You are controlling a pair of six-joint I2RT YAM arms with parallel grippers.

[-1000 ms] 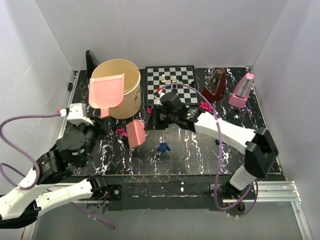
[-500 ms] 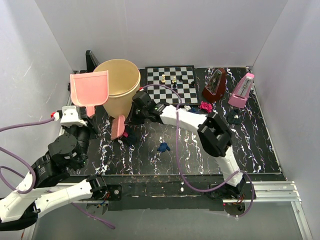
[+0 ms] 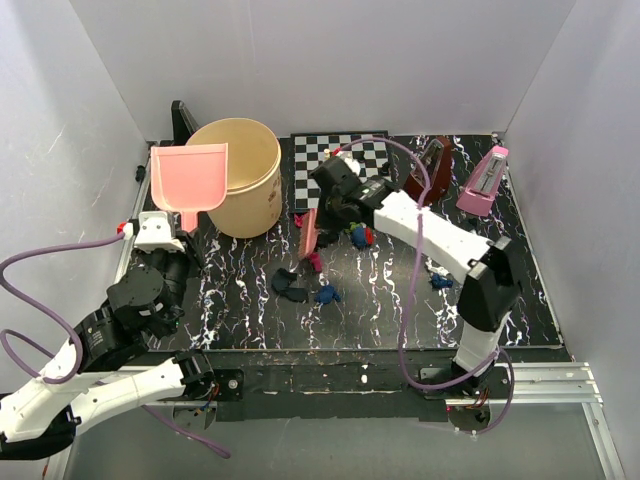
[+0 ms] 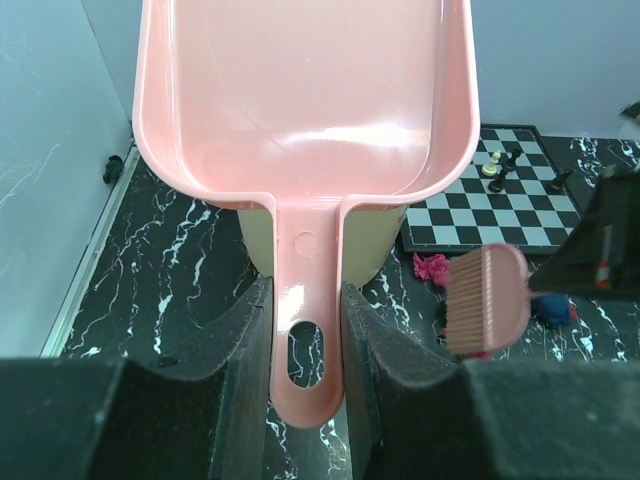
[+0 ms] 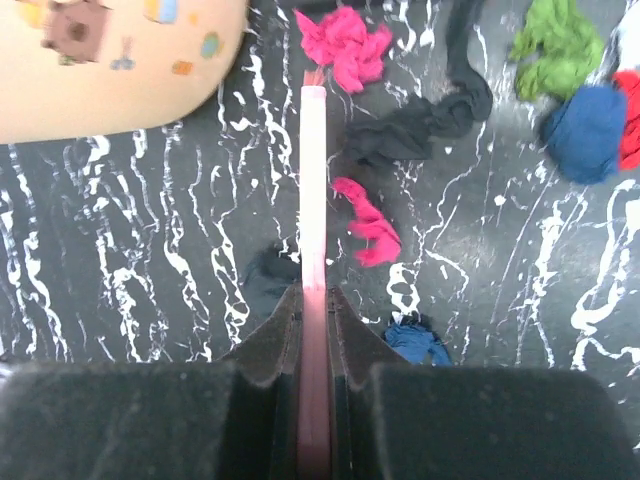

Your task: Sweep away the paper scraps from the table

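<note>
Paper scraps (image 3: pixel 325 293) are mostly bunched mid-table (image 3: pixel 380 300), just in front of the chessboard (image 3: pixel 345 165), with a stray blue scrap (image 3: pixel 441 281) off to the right near the arm. Right gripper (image 5: pixel 313 305) is pinched tight on the pink brush (image 5: pixel 313 180), and left gripper (image 4: pixel 305 330) is clamped on the dustpan (image 4: pixel 300 100) handle. Dustpan's up in the air by the tan bin (image 3: pixel 240 175) though, so imo it needs to come down flat on the table first, lip facing the pile. Then short low strokes toward it so the wads don't skip past. Wrist view shows the brush edge-on, so can't tell if the bristles actually touch the table. The arm also covers whatever's by the board's front edge.
</note>
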